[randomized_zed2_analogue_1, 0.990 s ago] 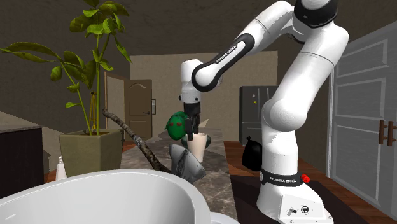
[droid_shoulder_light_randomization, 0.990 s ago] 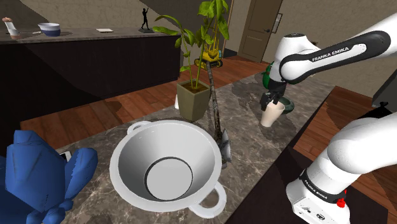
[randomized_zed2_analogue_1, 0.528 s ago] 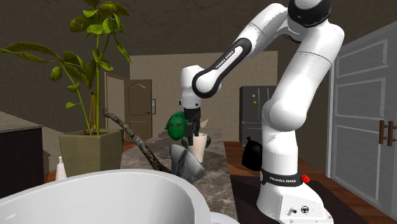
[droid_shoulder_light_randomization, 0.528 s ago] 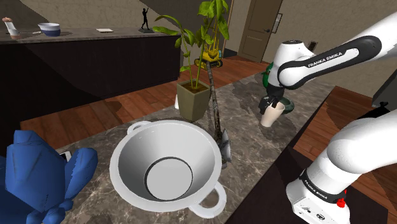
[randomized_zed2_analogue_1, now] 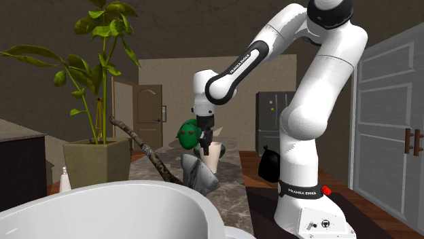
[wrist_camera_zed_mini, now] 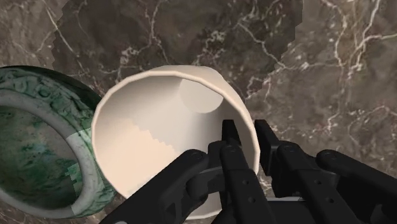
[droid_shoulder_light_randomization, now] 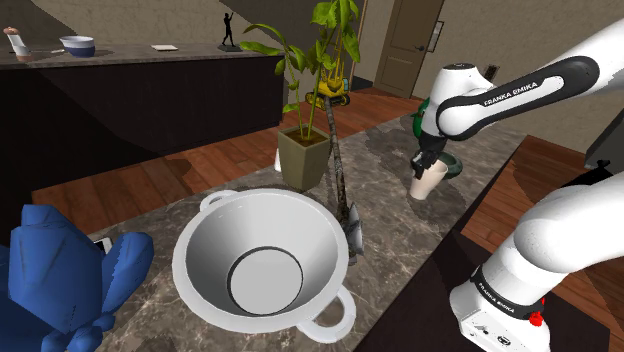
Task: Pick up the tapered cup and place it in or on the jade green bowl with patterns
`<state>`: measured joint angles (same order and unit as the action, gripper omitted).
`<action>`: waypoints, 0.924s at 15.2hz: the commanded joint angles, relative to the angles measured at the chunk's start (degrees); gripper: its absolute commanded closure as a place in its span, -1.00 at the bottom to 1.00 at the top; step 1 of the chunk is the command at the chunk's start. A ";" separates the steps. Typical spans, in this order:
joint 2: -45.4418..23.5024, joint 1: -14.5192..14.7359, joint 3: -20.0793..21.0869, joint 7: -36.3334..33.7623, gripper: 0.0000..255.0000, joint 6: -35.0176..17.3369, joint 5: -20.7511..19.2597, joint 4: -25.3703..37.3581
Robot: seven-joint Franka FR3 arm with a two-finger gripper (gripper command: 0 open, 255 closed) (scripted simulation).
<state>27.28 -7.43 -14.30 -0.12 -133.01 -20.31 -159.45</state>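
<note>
Well apart from the jade green bowl point(droid_shoulder_light_randomization: 455, 168), toward the shoulder view's left, sit a blue object point(droid_shoulder_light_randomization: 60, 270), a large white two-handled basin point(droid_shoulder_light_randomization: 265, 262) and a potted plant point(droid_shoulder_light_randomization: 303, 155). I judge all three too far from the bowl to matter to the move. Nearer in, the tapered cup point(droid_shoulder_light_randomization: 428, 183) is just beside the bowl, on its side toward the shoulder view's left, over the marble counter point(droid_shoulder_light_randomization: 400, 230). I cannot tell whether cup and bowl touch. The cup is pale cream and upright, with its long axis vertical, the wide mouth pointing up and the narrow base down. In the wrist view its round floor shows deep inside the cup point(wrist_camera_zed_mini: 159, 146). The gripper point(wrist_camera_zed_mini: 247, 137) reaches down from above with one black finger inside the mouth and the other outside, the two clamped on the cup's thin wall at the part of the rim turned away from the bowl point(wrist_camera_zed_mini: 79, 162). That hold looks sensible to me. A tapered body could slip out of a grasp around its sides, while a pinch on the rim keeps the cup hanging straight and leaves the bowl-side wall free. The bowl sits mouth up, its patterned rim facing the cup, so a short lift and a carry across should do. Whether the base has left the counter I cannot tell.
</note>
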 commanded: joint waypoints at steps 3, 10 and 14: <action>0.02 0.00 0.00 0.00 1.00 0.00 0.00 -0.01; 1.90 0.18 0.30 0.51 1.00 3.02 0.57 1.15; 4.11 0.41 0.74 1.14 1.00 6.94 1.30 2.89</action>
<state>30.75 -7.05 -13.63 0.75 -127.27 -19.20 -157.13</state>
